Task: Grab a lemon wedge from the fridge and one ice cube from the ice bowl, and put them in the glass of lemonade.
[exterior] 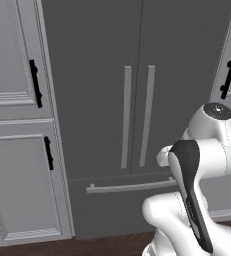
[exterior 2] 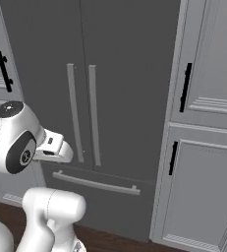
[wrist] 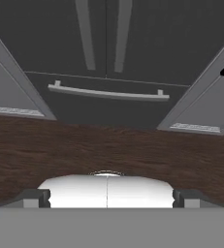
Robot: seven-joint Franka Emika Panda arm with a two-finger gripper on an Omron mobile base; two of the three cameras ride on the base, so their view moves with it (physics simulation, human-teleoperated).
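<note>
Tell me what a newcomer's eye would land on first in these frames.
The tall dark grey fridge fills the middle, both doors shut, with two pale vertical bar handles at its centre seam and a horizontal drawer handle below. Paneled grey cupboards with black handles flank it on both sides. In front rises the white arm, and the hand view looks over dark wood floor with the claw open.

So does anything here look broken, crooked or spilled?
Nothing stands out. The fridge is shut, its bar handles straight, the cupboard doors closed and even, and the wooden floor shows no spill.
</note>
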